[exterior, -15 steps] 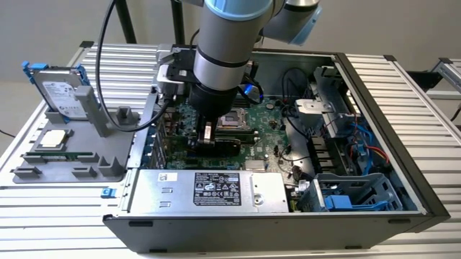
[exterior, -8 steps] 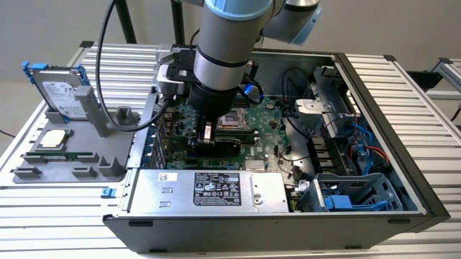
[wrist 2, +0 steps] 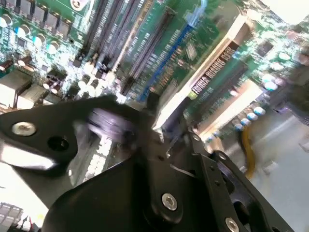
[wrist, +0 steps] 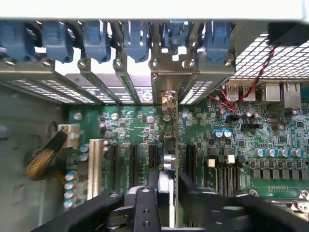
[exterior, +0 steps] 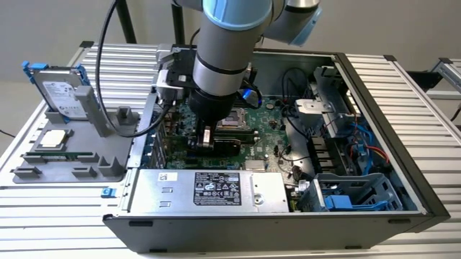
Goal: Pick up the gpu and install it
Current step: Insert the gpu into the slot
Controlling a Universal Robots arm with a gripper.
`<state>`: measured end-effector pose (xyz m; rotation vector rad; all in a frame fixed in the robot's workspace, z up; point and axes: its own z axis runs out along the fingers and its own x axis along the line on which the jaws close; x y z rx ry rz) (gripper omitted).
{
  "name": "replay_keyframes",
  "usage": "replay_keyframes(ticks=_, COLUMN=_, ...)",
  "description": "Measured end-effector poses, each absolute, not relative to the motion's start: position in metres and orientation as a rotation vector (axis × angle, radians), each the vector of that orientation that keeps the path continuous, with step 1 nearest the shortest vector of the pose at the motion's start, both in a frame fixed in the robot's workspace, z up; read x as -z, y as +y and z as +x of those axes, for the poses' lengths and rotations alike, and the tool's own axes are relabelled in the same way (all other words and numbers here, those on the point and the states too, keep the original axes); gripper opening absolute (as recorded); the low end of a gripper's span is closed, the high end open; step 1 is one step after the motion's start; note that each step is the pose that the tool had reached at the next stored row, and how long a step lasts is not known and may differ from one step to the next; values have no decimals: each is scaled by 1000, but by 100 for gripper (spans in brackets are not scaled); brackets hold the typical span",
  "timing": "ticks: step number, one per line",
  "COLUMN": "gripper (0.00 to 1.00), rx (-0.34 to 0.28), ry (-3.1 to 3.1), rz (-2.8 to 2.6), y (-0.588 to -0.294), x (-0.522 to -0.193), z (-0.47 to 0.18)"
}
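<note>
The gripper (exterior: 204, 141) is clamping the gpu (exterior: 229, 146) between its fingers (wrist: 145, 212), holding it on edge just above the green motherboard (exterior: 266, 132) inside the open computer case (exterior: 403, 162). In the first wrist view the gpu (wrist: 170, 159) is standing directly ahead of the fingers, its silver end bracket (wrist: 166, 89) reaching the rear slot openings beneath the blue slot clips (wrist: 137, 41). Beside the case, a hard drive (exterior: 61, 91) is standing in a grey tray (exterior: 65, 156).

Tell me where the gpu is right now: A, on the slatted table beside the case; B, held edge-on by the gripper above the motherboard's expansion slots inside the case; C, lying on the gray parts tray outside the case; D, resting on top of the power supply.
B: in the first wrist view the gripper holds the gpu edge-on over the motherboard slots, inside the case.
</note>
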<state>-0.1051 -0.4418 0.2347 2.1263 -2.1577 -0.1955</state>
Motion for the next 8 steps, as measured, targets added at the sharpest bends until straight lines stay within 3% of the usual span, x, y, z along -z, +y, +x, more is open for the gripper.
replay_keyframes(ticks=1, gripper=100, rx=195, ry=-2157, rz=2126, y=-442, x=-237, z=-105)
replay_keyframes(ticks=8, gripper=100, rx=194, ry=-2156, rz=2126, y=-442, x=-268, z=-105)
